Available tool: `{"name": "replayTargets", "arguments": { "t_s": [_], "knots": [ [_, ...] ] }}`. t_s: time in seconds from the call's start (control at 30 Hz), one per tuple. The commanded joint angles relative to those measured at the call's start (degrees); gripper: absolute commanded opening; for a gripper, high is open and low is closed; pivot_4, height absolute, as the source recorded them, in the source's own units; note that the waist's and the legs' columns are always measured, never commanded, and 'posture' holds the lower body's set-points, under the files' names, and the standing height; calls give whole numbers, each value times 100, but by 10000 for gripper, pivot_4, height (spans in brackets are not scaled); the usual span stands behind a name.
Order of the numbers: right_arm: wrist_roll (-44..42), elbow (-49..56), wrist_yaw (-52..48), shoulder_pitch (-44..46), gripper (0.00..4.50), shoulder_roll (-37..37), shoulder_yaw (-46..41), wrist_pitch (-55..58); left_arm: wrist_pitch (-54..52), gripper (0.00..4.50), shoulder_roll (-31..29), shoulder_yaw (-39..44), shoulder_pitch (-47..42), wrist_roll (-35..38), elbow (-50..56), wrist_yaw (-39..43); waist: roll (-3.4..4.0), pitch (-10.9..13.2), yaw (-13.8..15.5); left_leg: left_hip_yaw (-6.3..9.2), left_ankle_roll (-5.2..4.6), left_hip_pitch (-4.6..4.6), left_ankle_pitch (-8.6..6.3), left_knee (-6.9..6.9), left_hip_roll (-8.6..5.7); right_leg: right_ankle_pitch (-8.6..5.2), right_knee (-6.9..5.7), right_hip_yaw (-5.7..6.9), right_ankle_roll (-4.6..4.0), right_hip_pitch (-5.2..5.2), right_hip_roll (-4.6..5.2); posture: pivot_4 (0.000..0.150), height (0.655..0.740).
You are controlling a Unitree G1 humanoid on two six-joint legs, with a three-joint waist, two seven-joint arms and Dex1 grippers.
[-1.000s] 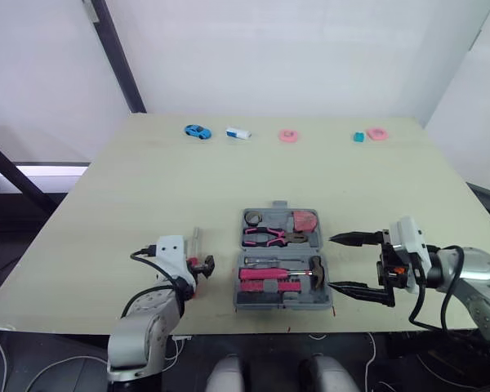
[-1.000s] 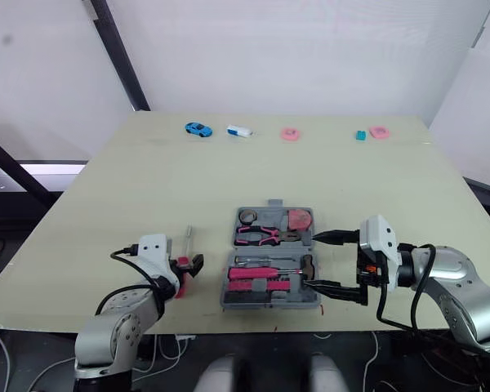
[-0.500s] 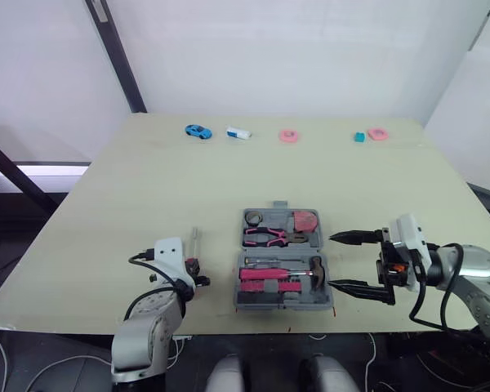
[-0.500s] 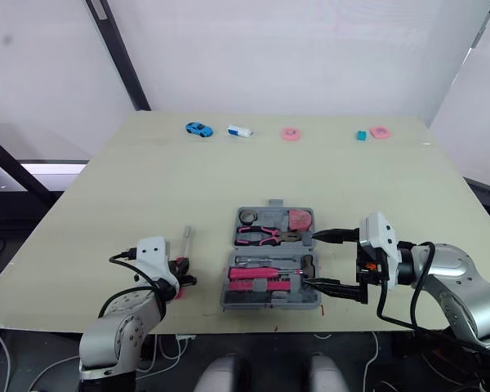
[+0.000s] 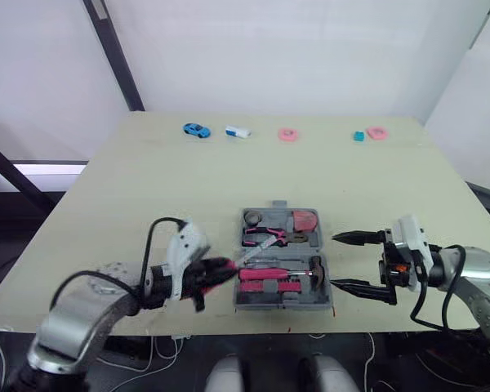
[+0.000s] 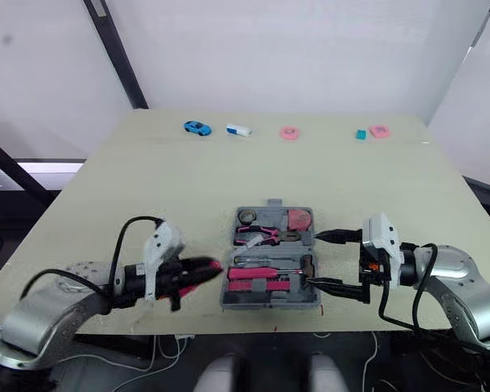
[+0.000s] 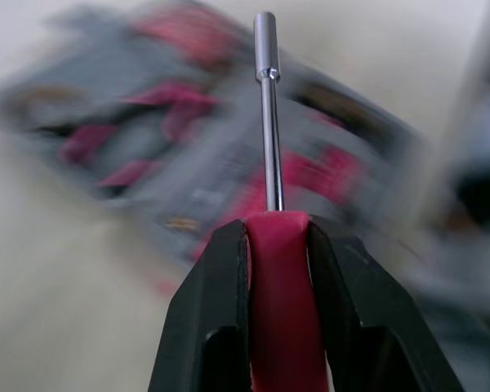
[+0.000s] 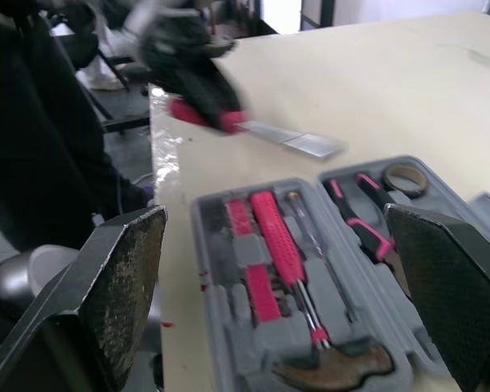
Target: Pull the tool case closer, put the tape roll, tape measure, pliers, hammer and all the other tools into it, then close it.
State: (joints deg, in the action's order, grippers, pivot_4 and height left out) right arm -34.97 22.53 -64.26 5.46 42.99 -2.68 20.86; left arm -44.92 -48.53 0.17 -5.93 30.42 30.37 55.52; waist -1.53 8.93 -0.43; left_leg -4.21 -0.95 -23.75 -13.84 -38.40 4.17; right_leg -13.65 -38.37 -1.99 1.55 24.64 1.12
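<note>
Tool case (image 5: 282,305) open — near table (image 5: 229,180) front edge.

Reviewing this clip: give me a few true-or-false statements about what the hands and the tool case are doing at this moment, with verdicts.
1. The left hand is shut on a pink-handled screwdriver. True.
2. The tool case is closed. False: it lies open, with the hammer and pliers inside.
3. The right hand is open, beside the case's right side. True.
4. The blue toy car sits in the case. False: it stands near the far edge of the table.
</note>
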Motion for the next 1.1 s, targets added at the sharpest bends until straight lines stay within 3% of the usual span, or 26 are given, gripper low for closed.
{"name": "replayTargets", "arguments": {
  "t_s": [0.03,0.17,0.37,0.73,1.1],
  "knots": [
    [-20,275,25,-308,45000,142,-376,-122,165,5770,-163,-830,-898,-231,-349,668,-4,2,41,9,0,-5,0,0,1,-1,5,9,1,-1,-4,1500,7400],
    [5,485,2,-866,45000,374,-758,-127,-214,5770,-41,-2295,-2145,-978,-792,962,-5,3,142,15,-1,-13,0,2,0,-3,17,4,8,-4,-16,1500,7400],
    [-23,700,-60,-1549,45000,619,-1365,-132,-524,5770,535,-3275,-3038,-1477,-1209,918,-8,5,86,3,-2,-12,0,3,-3,-5,33,-27,22,-8,-25,1500,7400],
    [-35,728,-293,-2073,45000,886,-1931,-118,-752,5770,930,-3791,-3315,-1772,-1495,962,-7,4,113,10,-3,-10,0,4,-1,-10,31,-33,29,-8,-34,1500,7400],
    [-47,565,-507,-1879,45000,1113,-1965,-56,-867,5770,1092,-4028,-3379,-1957,-1557,953,-7,4,115,12,-3,-10,0,3,-2,-10,30,-35,29,-9,-35,1500,7400]
  ]
}}
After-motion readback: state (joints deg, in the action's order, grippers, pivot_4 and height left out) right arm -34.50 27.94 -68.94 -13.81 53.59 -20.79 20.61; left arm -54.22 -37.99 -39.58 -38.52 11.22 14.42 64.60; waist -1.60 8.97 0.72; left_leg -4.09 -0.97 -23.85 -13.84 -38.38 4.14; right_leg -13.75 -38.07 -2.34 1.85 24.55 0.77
